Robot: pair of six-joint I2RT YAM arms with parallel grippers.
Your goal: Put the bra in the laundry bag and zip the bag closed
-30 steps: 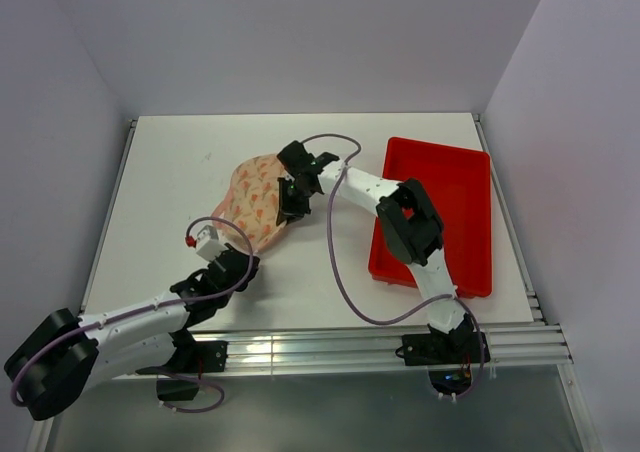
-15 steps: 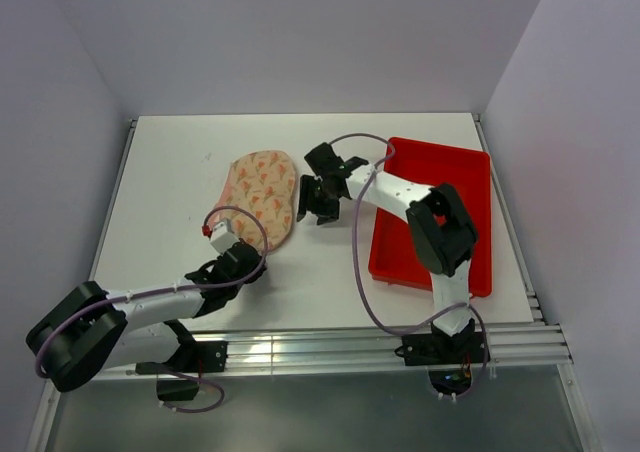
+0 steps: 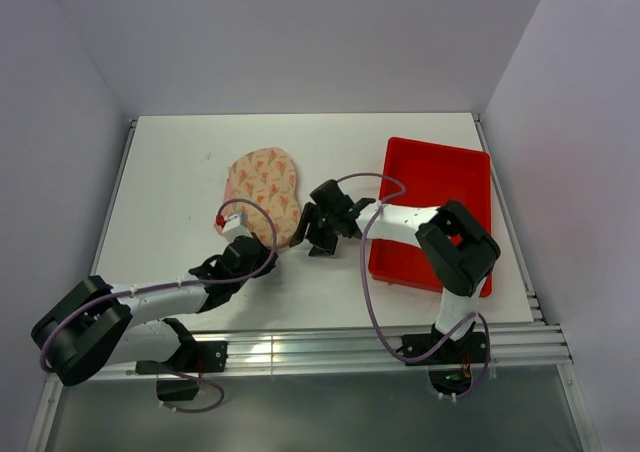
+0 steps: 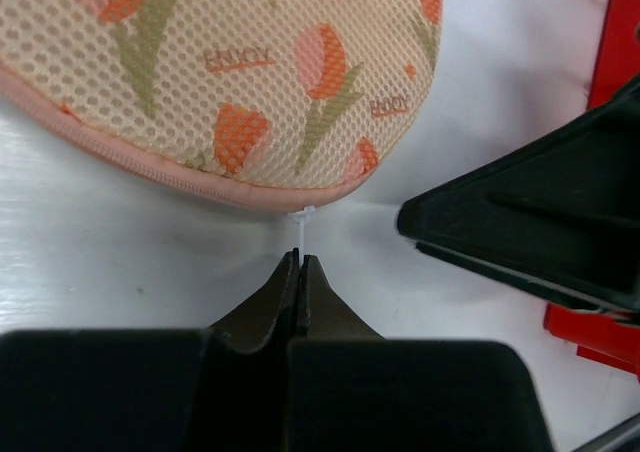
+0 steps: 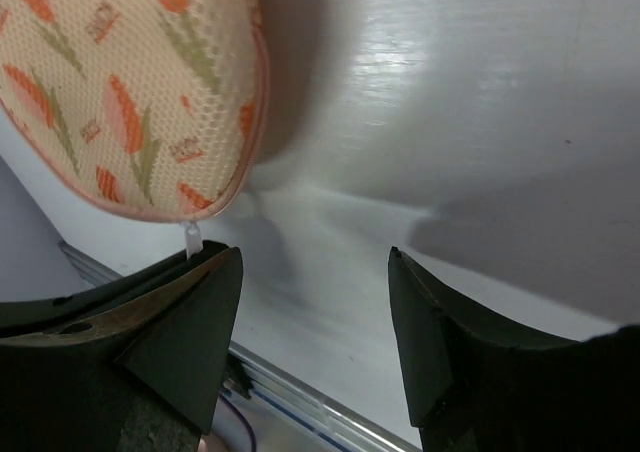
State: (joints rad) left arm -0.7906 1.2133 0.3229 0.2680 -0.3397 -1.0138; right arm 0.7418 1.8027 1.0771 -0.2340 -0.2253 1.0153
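Note:
The laundry bag lies flat and closed on the white table, cream-pink mesh with orange tulip print. It fills the top of the left wrist view and the upper left of the right wrist view. My left gripper sits at the bag's near end, shut on the thin white zipper pull hanging from the pink zipper edge. My right gripper is open and empty, just right of the bag's near end and not touching it. The bra is out of view.
A red plastic tray lies at the right of the table, under the right arm. The right gripper's black finger is close to the right of my left jaws. The table's metal front rail runs along the near edge.
The right gripper has let go of the bag and moved toward the near edge, open. The bag has settled flat. The left gripper has moved right and forward to the bag's near end.

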